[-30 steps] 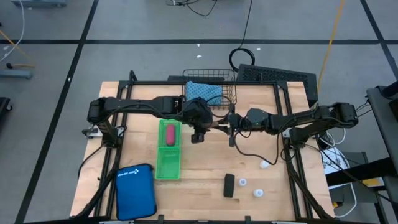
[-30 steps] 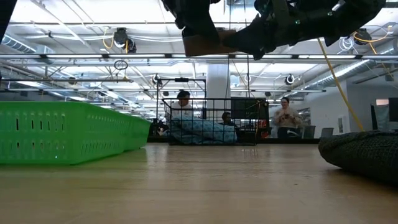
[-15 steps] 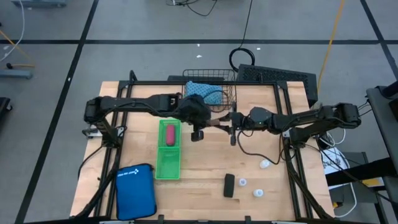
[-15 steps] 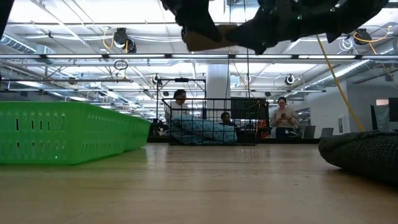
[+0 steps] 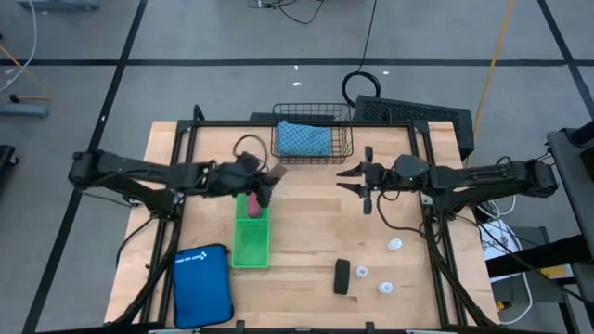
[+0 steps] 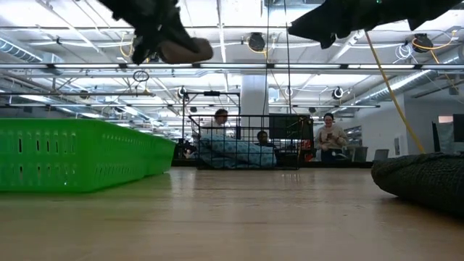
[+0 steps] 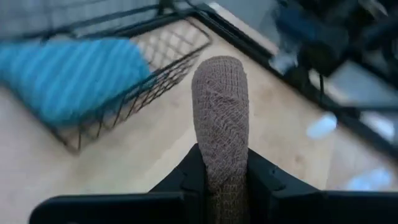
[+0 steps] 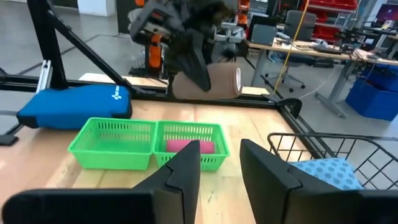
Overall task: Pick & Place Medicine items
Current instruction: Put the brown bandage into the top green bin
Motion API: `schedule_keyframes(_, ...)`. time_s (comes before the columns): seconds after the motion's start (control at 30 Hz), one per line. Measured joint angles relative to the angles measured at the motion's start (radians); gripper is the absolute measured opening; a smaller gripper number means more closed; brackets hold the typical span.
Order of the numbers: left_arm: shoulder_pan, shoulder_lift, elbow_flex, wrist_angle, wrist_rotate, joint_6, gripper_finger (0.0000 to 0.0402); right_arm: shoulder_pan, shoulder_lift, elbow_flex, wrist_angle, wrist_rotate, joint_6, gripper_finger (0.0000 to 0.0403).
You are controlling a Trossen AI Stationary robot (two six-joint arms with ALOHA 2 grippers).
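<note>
left gripper (image 5: 264, 179): clamped on brown piece (image 7: 220, 121), held above far end of green basket (image 5: 251, 243) | pink piece (image 5: 252, 203) in basket's far compartment | right gripper (image 5: 347, 179): fingers apart, holding nothing, mid-table right

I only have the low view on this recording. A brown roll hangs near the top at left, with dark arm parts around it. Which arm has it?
Observer: The left end effector is shut on the brown roll; the left wrist view shows the roll clamped between its fingers.
Operator: Where is it over the table?
Observer: In the high view, just above the far end of the green tray.
Operator: Anything in that tray?
Observer: A pink piece lies in the far compartment; the near one looks empty.
Operator: And the right arm?
Observer: The right end effector is open, empty, near the table's middle.
</note>
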Motion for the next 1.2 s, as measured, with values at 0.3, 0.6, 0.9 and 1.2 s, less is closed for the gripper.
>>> schedule_keyframes(0.3,-0.089,0.038,-0.129,-0.041,-0.165,-0.519,0.0057,0.0,0.016,-0.001,-0.002,-0.002,-0.014,0.0099)
schedule_keyframes(0.6,-0.132,0.216,-0.141,-0.042,-0.248,-0.781,0.0064,0.0,0.022,-0.001,-0.001,-0.004,-0.014,0.0094)
schedule_keyframes(0.9,-0.136,0.28,-0.141,-0.042,-0.254,-0.882,0.0059,0.0,0.022,-0.001,-0.001,-0.005,-0.018,0.0093)
schedule_keyframes(1.2,-0.136,0.209,-0.139,-0.083,-0.269,-0.848,0.0058,0.0,0.022,-0.001,-0.003,-0.005,-0.018,0.0094)
